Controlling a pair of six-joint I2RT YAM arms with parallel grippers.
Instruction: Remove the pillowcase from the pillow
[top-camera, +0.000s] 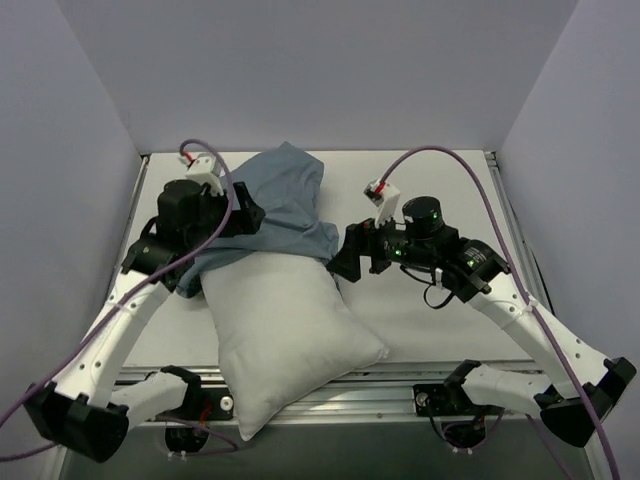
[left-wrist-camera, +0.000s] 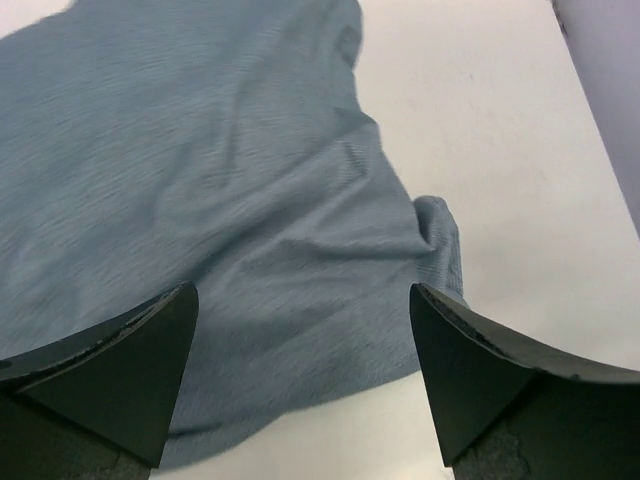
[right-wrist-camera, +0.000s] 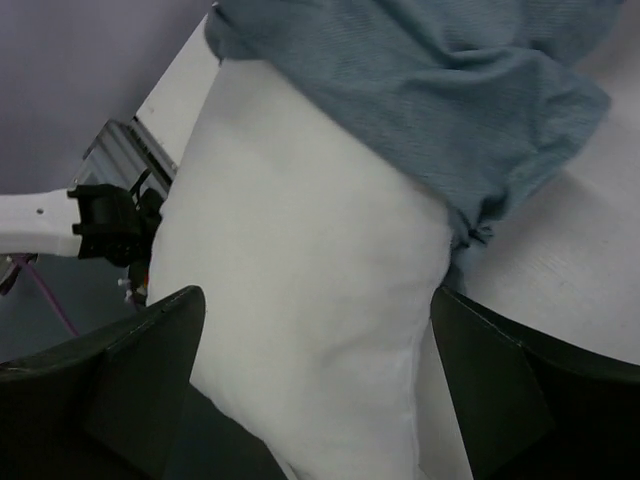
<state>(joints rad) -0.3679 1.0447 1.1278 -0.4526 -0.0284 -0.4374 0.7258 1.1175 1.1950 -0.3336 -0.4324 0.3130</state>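
Note:
The white pillow lies across the middle of the table, and its near corner hangs over the front rail. The blue-grey pillowcase, plain side out, is bunched over the pillow's far end. My left gripper is open over the case's left part. In the left wrist view it hovers above the cloth with nothing between the fingers. My right gripper is open at the pillow's right edge, beside the case's hem. In the right wrist view it frames the pillow just below the case.
Grey walls close in the table on the left, back and right. A metal rail runs along the near edge by the arm bases. Purple cables loop above both arms. Bare white tabletop lies to the right of the pillow.

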